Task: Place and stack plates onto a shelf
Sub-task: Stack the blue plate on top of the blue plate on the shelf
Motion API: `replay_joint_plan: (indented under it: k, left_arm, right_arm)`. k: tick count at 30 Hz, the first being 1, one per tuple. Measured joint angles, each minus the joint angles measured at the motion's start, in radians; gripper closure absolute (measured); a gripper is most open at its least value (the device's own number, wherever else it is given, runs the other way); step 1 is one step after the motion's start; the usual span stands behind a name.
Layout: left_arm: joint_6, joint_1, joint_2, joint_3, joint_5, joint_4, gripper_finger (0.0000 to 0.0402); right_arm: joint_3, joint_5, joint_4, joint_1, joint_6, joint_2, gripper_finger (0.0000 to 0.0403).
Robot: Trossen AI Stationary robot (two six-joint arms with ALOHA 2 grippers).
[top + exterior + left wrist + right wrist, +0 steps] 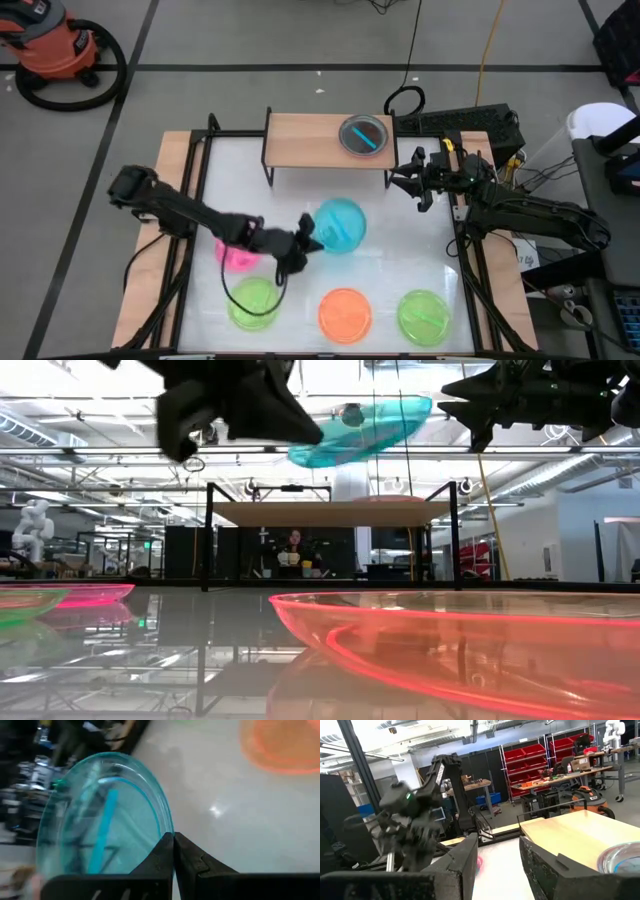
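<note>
Plates lie spread across the white surface (400,200) in front of the shelf (305,138), which serves as landmark at the surface's far edge. Going left to right: a pink plate (240,255) sits toward the left, partly under the left arm; a green plate (252,302) lies in front of it, close to the near edge. Between these and the shelf the surface is bare and open. The left hand (308,240) is closed tight on the rim of a blue plate (340,225), pinching its edge; the low view shows that plate held tilted in the air, higher than the shelf top. It is translucent teal with a brighter blue bar across its middle. An orange plate (345,312) lies near the front edge, below the held one, and a second green plate (425,316) lies to its right, both well apart from the shelf. On the shelf's right part rests one greyish clear plate (365,135) with a blue bar; the left part of the board is bare wood. The right hand (410,182) hovers just off the shelf's right end, fingers partly open and holding nothing.
</note>
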Motion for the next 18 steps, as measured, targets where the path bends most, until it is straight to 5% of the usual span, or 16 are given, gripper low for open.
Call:
replay_joint_plan:
  k: [8,13,18]
  left_arm:
    - [0.176,0.313,-0.108,0.035,0.076,0.02,0.0397]
    - [0.167,0.522,-0.037,0.215,0.292,-0.084,0.0398]
    - [0.148,0.629,0.101,0.44,0.4,-0.21,0.0398]
  right_arm:
    - [0.0,0.073,0.002,0.0,-0.011,0.0,0.0273]
    - [0.0,0.073,0.035,0.0,-0.044,0.0,0.0273]
    - [0.001,0.071,0.076,0.0,-0.045,-0.001,0.0273]
